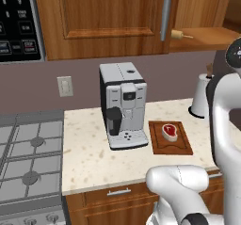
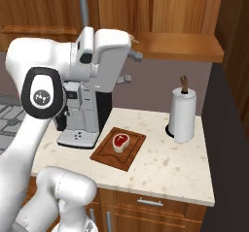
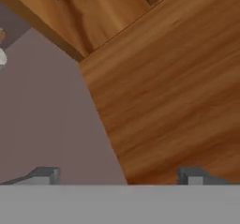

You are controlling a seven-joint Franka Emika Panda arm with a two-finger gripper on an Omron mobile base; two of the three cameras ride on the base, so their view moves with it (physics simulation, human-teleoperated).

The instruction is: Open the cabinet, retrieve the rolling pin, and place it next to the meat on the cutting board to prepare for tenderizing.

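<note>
Wood cabinet (image 1: 103, 17): reddish-brown wall unit above the counter; left door shut with its silver bar handle (image 1: 165, 12) cut off at the top edge, right side standing open onto a plain shelf (image 2: 180, 46).
Rolling pin (image 1: 181, 35): light tan, lying on the open shelf; just one rounded end and its thin handle stick out past the door edge, the rest is hidden.
Cutting board (image 1: 170, 138): dark wood, flat on the speckled counter (image 1: 89, 158), just right of the coffee machine (image 1: 123, 104).
Meat (image 1: 170, 132): red-pink steak with a white rim, resting on the board's upper half.
Gripper (image 3: 119, 175): jaws spread wide, nothing between them; the two dark tips barely rise into the hand view, facing wood grain and grey wall, probably the cabinet's underside.
Paper towel roll (image 2: 183, 113): upright near the back wall, partly covered by the arm in the left base view.
Stove (image 1: 28, 158): cut off at the left edge.
</note>
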